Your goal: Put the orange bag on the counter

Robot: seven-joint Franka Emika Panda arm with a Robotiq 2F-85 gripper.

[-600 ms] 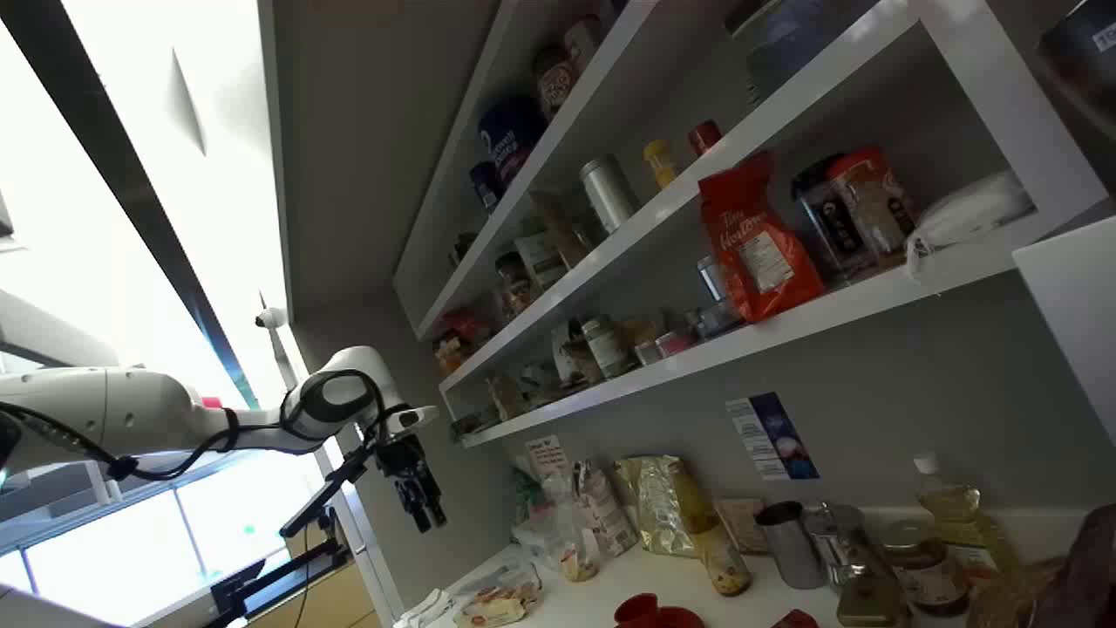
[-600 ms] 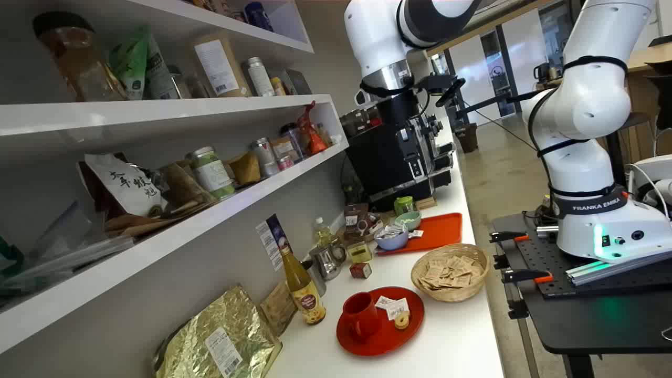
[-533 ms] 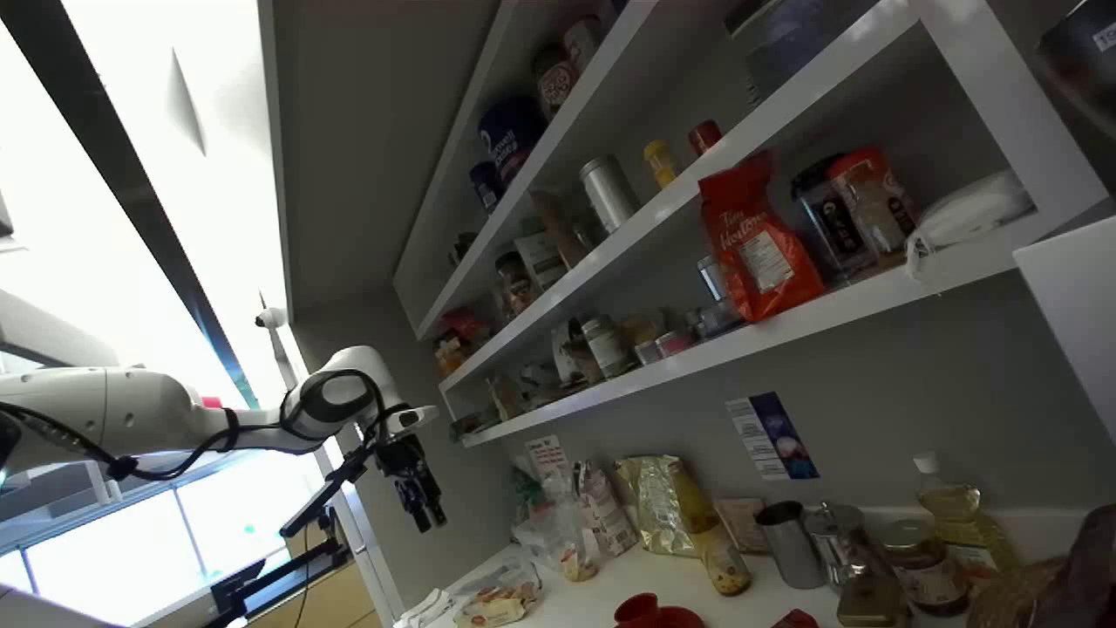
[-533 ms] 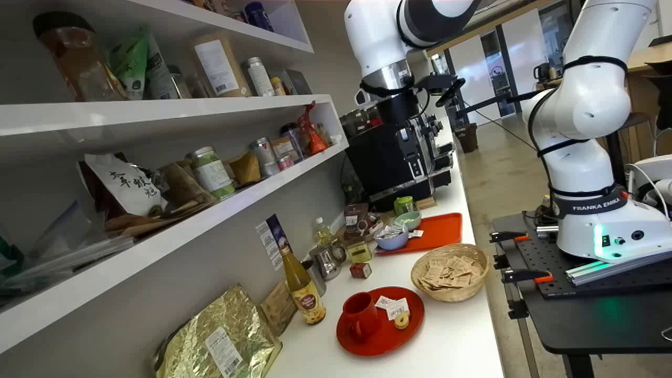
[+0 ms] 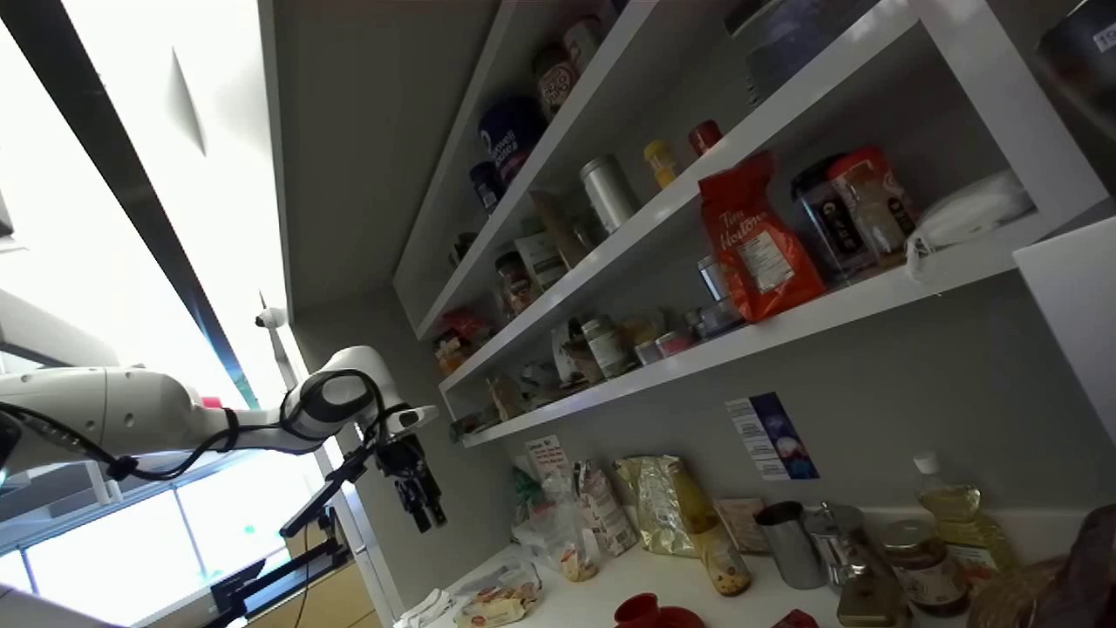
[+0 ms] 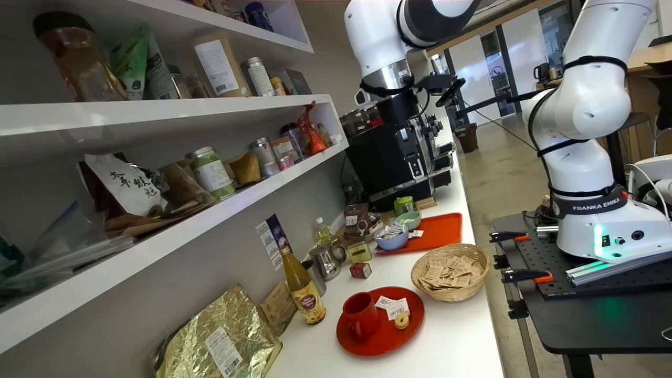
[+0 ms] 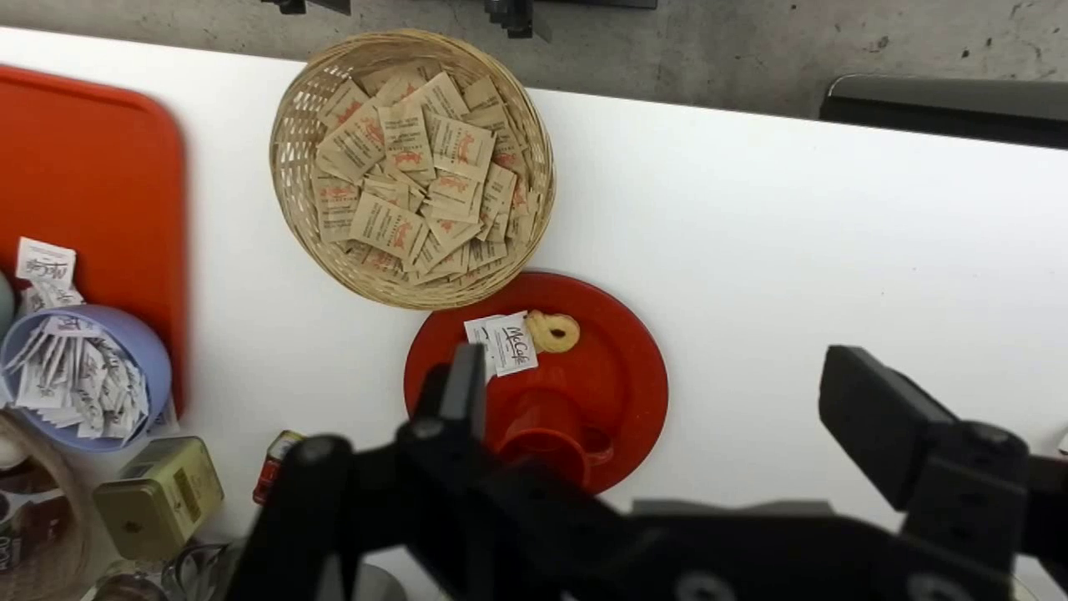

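Note:
The orange bag (image 5: 760, 249), a glossy red-orange Tim Hortons bag, stands upright on the lowest wall shelf in an exterior view. It also shows from its narrow side at the shelf's far end in an exterior view (image 6: 313, 137). It is out of the wrist view. The counter (image 6: 446, 338) is the white worktop below the shelves; it also fills much of the wrist view (image 7: 768, 242). My gripper (image 5: 431, 525) hangs pointing down, well apart from the bag. In the wrist view its fingers (image 7: 655, 367) are wide apart with nothing between them, above the counter.
On the counter are a red plate (image 6: 386, 344) with a red mug (image 6: 360, 313), a basket of packets (image 6: 475, 286), a bottle (image 6: 302, 286), a gold bag (image 6: 226, 336) and an orange tray (image 6: 446, 231). The shelf edge (image 5: 628, 371) and several jars lie near the orange bag.

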